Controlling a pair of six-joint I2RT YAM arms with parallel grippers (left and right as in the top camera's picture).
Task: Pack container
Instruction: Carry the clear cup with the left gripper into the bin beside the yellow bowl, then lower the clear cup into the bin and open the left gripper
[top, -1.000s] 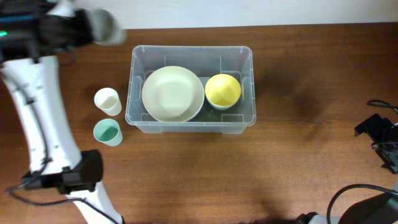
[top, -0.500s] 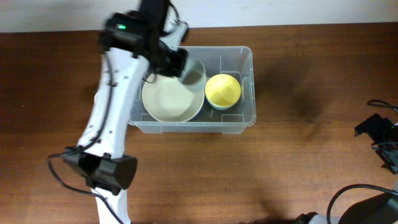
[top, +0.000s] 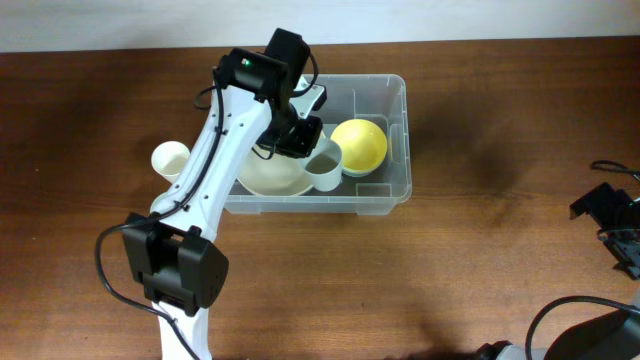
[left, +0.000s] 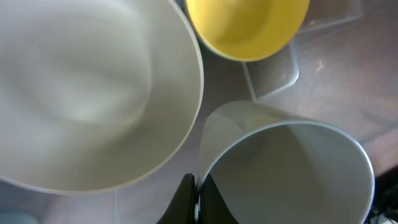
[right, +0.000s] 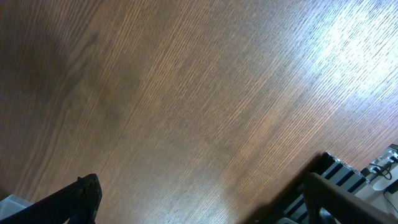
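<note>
Since half a second ago, the left gripper (top: 308, 152) has carried its pale grey-white plastic cup (top: 323, 170) from the far middle of the tub to the near side. A second ago it was still outside, beyond the far-left corner. The large rectangular clear plastic container (top: 398, 130) has not shifted. It lies at the middle of the brown wooden table (top: 480, 280), its long side running left to right in the overhead view.

The left gripper is over the container's interior, within the rim. Its jaws are pinched narrow on the cup's wall: the left wrist view shows one dark finger (left: 185, 198) outside the rim and the other just inside.

The cup stands mouth up between the wide cream round bowl (top: 268, 178), which fills the container's left half, and the small yellow round bowl (top: 360, 143) on its right. It is nearest the wall closest to the robot. Whether the cup touches the cream bowl or rests on the floor cannot be told.

A white cup (top: 168, 158) stands on the table just left of the container, partly behind the arm.

The right gripper (right: 202, 190) is near the table's right edge, well apart from the container. Its jaws are spread wide over bare wood.
</note>
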